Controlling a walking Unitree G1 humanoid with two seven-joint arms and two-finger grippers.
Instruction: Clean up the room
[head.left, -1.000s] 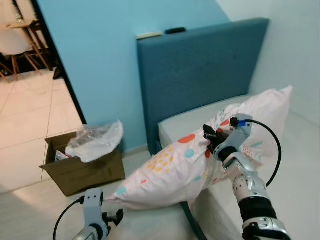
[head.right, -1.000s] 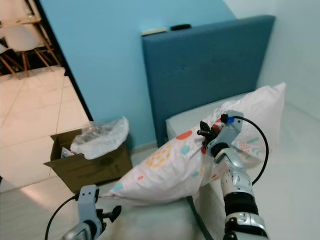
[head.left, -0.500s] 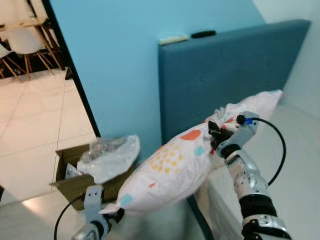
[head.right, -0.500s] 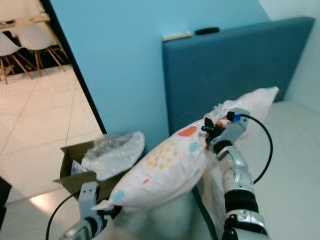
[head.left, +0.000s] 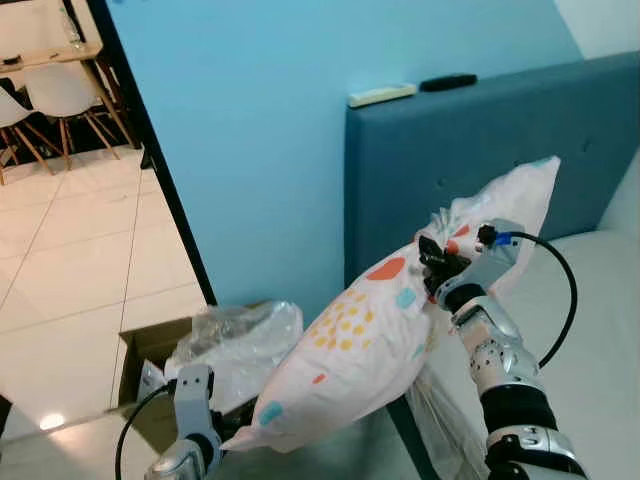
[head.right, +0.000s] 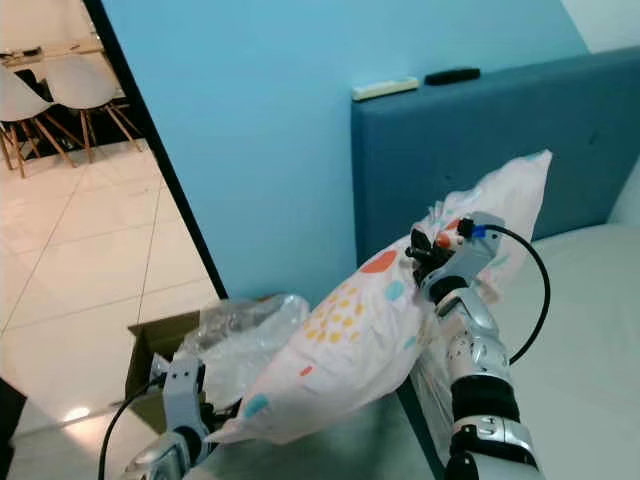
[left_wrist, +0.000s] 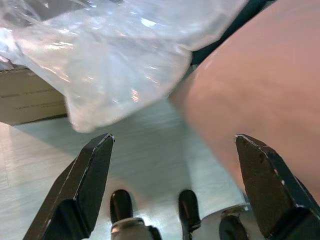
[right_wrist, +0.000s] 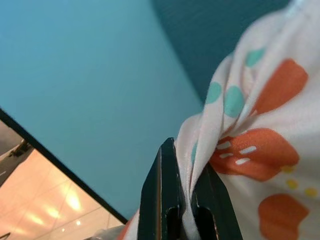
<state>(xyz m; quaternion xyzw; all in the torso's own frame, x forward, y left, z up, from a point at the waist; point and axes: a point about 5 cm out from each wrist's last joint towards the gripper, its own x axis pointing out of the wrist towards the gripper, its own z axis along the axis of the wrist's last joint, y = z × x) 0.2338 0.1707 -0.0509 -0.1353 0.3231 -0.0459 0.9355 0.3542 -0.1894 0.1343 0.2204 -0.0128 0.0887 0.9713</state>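
A white pillow (head.left: 390, 330) with orange, teal and yellow spots hangs in the air beside the bed, one end low at the left, the other up against the blue headboard (head.left: 500, 170). My right gripper (head.left: 432, 262) is shut on a pinch of its cover near the middle; the black fingers (right_wrist: 167, 197) clamp the fabric (right_wrist: 240, 150). My left gripper (left_wrist: 175, 185) is open, low near the floor, just under the pillow's lower corner (left_wrist: 265, 100) and beside a clear plastic bag (left_wrist: 120, 55).
A cardboard box (head.left: 150, 350) holding the crumpled plastic bag (head.left: 240, 335) stands on the floor by the blue wall. The mattress (head.left: 600, 330) lies at the right. A doorway at the left leads to a tiled room with white chairs (head.left: 50, 95).
The pillow has been lifted off the mattress and now hangs higher in my right gripper. The camera has turned left, showing more wall and doorway.
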